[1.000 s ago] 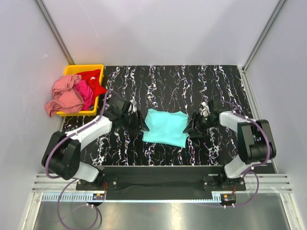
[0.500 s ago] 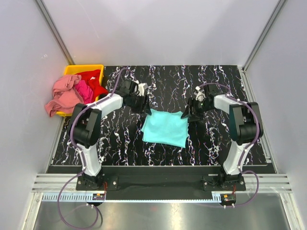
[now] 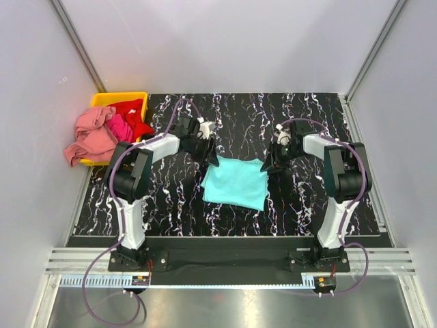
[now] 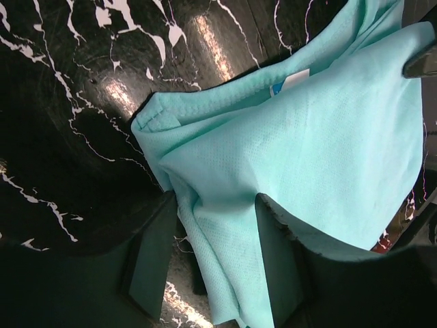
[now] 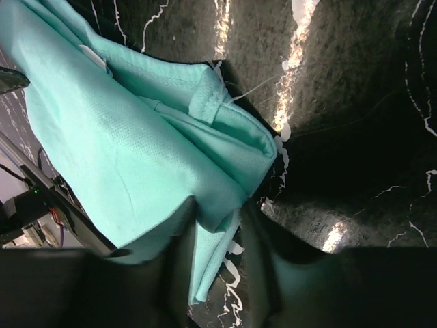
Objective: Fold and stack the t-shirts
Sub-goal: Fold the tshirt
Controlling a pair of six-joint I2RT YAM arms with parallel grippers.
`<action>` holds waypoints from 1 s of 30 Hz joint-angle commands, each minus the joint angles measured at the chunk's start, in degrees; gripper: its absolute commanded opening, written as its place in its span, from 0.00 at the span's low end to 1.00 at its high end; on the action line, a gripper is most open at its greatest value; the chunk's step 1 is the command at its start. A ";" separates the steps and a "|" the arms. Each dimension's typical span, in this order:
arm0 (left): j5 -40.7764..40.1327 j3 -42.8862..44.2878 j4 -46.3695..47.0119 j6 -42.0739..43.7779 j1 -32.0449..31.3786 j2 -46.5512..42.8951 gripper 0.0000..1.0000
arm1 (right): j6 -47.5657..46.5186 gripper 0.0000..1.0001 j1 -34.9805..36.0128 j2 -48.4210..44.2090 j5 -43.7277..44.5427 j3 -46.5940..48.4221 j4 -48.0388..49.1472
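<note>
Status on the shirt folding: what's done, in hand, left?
Done: nothing stacked yet.
In hand: the teal t-shirt lies partly folded at table centre. The left gripper and right gripper are each closing on a far corner, with cloth between their fingers.
Left: the pink t-shirt, magenta t-shirt and red t-shirt are heaped unfolded in and over the yellow bin.
</note>
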 commanded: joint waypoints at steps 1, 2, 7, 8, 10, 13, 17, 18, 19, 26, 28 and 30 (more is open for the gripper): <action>1.35 2.06 3.68 1.70 -0.10 -1.11 0.53 | -1.38 0.34 -0.46 -0.14 -1.09 1.54 1.24; 1.61 1.45 4.21 1.44 -0.10 -1.29 0.52 | -1.29 0.31 -0.46 -0.49 -0.91 1.37 1.25; 1.79 0.74 7.38 0.21 -0.37 -2.96 0.35 | -0.24 0.18 -0.37 -5.14 -1.35 0.93 3.35; 1.44 1.09 7.38 -0.05 -0.45 -3.05 0.30 | -0.06 0.16 -0.37 -5.59 -1.61 0.84 3.62; 1.35 1.53 7.38 -0.23 -0.45 -2.88 0.21 | 0.20 0.14 -0.37 -6.29 -1.88 0.84 4.14; 2.22 2.06 7.64 -0.85 -0.54 -2.61 0.03 | 0.64 0.07 -0.37 -6.47 -2.58 0.66 4.76; 3.81 0.49 11.76 -7.93 -0.54 -3.57 0.00 | 2.48 0.00 -0.37 -8.66 -3.89 -1.35 8.52; 3.55 -0.04 14.73 -10.14 -0.54 -3.84 0.00 | 3.96 0.00 -0.37 -9.19 -4.51 -1.97 10.19; 3.55 -0.66 16.76 -12.34 -0.37 -4.01 0.00 | 4.76 0.00 -0.37 -9.46 -5.21 -2.50 13.34; -0.23 1.44 19.51 -26.67 1.56 0.46 0.00 | 10.13 0.01 -0.46 -3.76 -6.19 -0.84 19.70; -1.98 3.11 17.32 -28.18 2.09 1.69 0.04 | 10.13 0.03 -0.54 -2.09 -5.49 -0.13 19.53; -3.38 4.08 15.48 -28.80 2.62 2.40 0.06 | 10.31 0.04 -0.81 -1.20 -4.08 0.84 19.44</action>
